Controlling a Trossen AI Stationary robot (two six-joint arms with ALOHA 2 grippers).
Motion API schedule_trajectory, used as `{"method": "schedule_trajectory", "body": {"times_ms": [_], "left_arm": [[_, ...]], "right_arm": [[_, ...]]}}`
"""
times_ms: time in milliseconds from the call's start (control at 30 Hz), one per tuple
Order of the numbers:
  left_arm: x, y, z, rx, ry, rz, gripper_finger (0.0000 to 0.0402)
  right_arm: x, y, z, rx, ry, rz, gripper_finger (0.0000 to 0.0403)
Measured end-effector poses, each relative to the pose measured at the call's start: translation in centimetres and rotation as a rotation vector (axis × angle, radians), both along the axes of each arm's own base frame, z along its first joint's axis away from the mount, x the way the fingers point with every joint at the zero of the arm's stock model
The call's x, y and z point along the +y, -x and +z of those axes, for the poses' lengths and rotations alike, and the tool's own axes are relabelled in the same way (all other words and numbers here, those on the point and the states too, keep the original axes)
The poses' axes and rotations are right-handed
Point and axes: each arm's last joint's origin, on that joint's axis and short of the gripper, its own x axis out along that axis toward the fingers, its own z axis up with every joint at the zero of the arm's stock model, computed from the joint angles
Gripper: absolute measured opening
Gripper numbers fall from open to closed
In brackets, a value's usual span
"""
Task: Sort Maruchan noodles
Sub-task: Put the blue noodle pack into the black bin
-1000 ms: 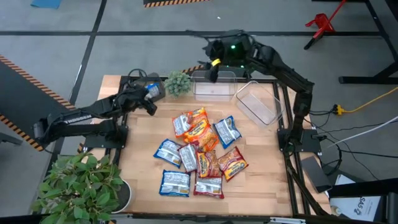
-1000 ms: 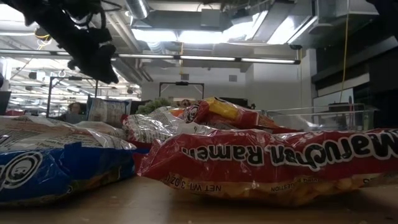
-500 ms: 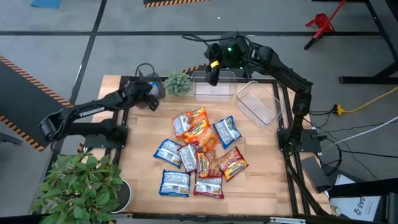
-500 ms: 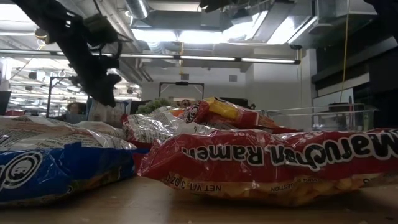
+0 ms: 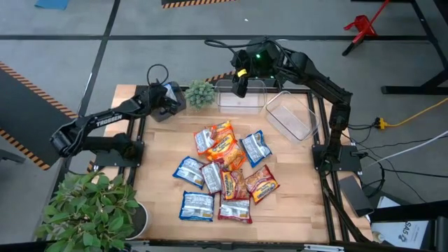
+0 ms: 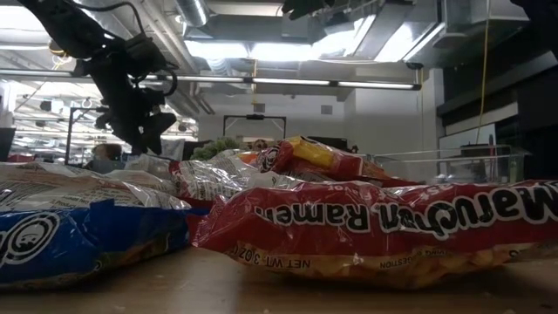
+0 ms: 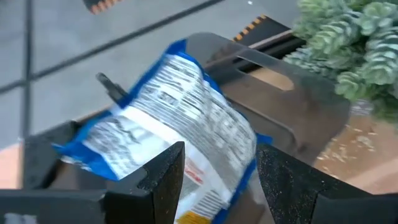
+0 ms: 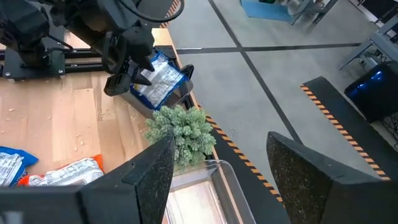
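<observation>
Left gripper (image 5: 168, 103): at the far left corner of the worktop (image 5: 161, 203), just beside the small green plant (image 5: 201, 93); its fingers (image 7: 163, 177) are part open and hold nothing; a blue-and-white packet (image 7: 180, 127) lies ahead of them in a dark tray-like piece at the worktop's edge.
That packet: also seen from the right wrist view (image 8: 158, 78), lying beside the left gripper (image 8: 127, 68) near the plant (image 8: 180, 130).
Right gripper (image 5: 240, 78): raised over the far edge, above the clear bin (image 5: 241, 98) that stands next to the plant; its fingers (image 8: 134, 180) stand wide apart with nothing between them.
Second clear bin (image 5: 288, 115): tilted at an angle, to the right of the first, near the right arm's base.
Maruchan noodles (image 5: 224, 171): a loose overlapping heap in the middle of the worktop, blue-and-white, orange-yellow and red packets mixed.
Low view: a red packet (image 6: 384, 231) lies nearest, a blue one (image 6: 78, 240) beside it; the left gripper (image 6: 139, 118) hangs above the heap's far side.
</observation>
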Motion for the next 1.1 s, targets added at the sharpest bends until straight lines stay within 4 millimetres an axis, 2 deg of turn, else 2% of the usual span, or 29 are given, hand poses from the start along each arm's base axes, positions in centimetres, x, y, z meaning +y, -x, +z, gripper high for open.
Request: {"method": "schedule_trajectory", "body": {"times_ms": [300,433,533,733,900,1100], "left_arm": [[0.1,0.1,-0.1,0.072,-0.029,0.005,0.0192],[-0.1,-0.2,-0.4,-0.049,0.07,-0.025,0.0192],[-0.4,-0.2,-0.1,-0.132,0.11,-0.04,0.0192],[-0.8,0.8,-0.3,-0.029,0.102,0.089,0.0192],[-0.4,1.1,-0.5,-0.062,0.117,0.155,0.0192],[0.3,1.4,-1.1,-0.099,0.153,0.226,0.0199]], "right_arm": [[0.1,0.0,0.0,-0.013,-0.024,-0.006,0.0241],[0.0,-0.3,-0.2,-0.043,-0.072,-0.005,0.0241],[-0.4,-1.7,-1.7,-0.051,-0.093,0.024,0.0241],[-1.0,-5.1,-5.9,-0.075,-0.184,0.08,0.0241],[-0.9,-6.1,-8.5,-0.025,-0.232,0.105,0.0241],[-0.9,-6.1,-9.3,0.004,-0.25,0.11,0.0241]]}}
